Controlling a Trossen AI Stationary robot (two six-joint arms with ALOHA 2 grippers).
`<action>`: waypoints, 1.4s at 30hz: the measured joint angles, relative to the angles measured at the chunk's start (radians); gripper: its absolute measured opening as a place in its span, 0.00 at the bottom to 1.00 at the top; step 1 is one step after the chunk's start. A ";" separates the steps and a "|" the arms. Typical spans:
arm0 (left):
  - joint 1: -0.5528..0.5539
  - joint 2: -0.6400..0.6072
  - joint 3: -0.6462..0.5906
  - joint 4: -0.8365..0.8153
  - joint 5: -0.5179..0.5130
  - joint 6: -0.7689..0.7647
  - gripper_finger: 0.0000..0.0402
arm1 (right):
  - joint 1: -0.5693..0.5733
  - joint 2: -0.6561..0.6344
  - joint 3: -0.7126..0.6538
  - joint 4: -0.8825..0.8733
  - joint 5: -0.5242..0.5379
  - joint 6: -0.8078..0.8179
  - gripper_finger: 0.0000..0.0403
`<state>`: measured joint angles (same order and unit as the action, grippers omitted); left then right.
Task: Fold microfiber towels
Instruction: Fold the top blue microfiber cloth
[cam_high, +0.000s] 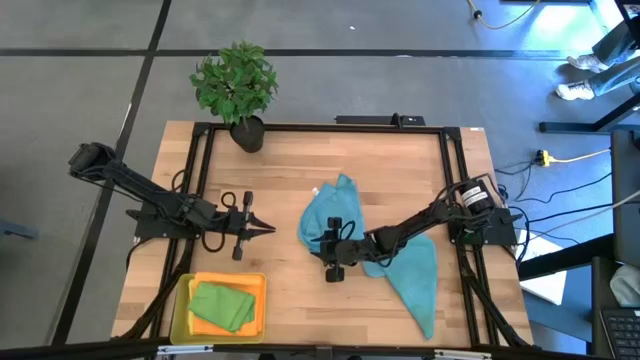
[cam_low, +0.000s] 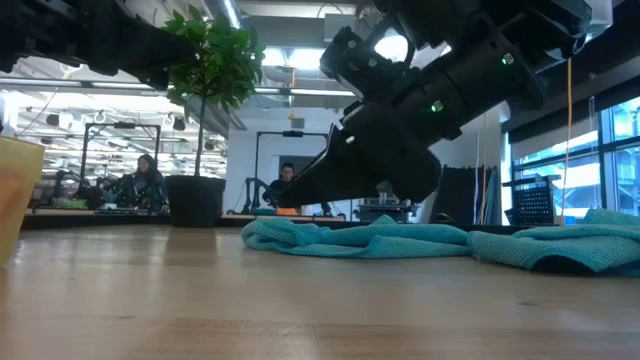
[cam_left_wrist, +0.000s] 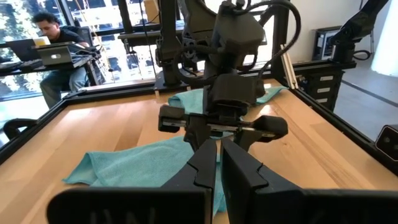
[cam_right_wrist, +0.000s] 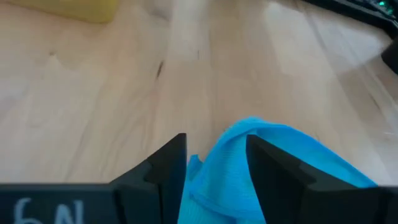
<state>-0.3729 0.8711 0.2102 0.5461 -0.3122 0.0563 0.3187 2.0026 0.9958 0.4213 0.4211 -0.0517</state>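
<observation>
A two-armed robot works at a wooden table (cam_high: 290, 190) strewn with microfiber towels. The right gripper (cam_high: 330, 243) sits low over the middle of the table, its fingers (cam_right_wrist: 163, 168) open around a raised fold of a teal-blue towel (cam_right_wrist: 249, 165), which bulges up between them in the right wrist view. That towel (cam_high: 330, 215) lies crumpled at the table's centre, spreading toward the potted plant (cam_high: 237, 88) at the far edge. A second stretch of teal-blue cloth (cam_high: 418, 280) trails from under the right arm toward the near right corner; whether it is a separate towel cannot be told from the pictures.

The left gripper (cam_high: 268, 229) waits above bare wood left of centre, fingers pressed together on nothing, pointing at the right gripper.

At the near left corner, a green towel (cam_high: 222, 306) lies folded inside a yellow tray (cam_high: 181, 300), over something orange.

Beyond the table, people sit at desks with laptops.
</observation>
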 joint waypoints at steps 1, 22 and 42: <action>0.000 0.000 0.000 0.000 -0.003 0.000 0.03 | 0.000 0.003 0.000 -0.005 0.007 0.003 0.42; 0.000 0.000 0.000 -0.018 -0.012 0.000 0.03 | 0.010 0.067 -0.001 -0.004 0.057 0.115 0.33; -0.001 0.055 0.000 0.173 0.140 0.051 0.14 | 0.043 -0.187 0.036 -0.164 -0.025 0.044 0.01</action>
<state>-0.3737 0.9258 0.2104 0.7187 -0.1722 0.1075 0.3614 1.8161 1.0322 0.2577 0.3961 -0.0081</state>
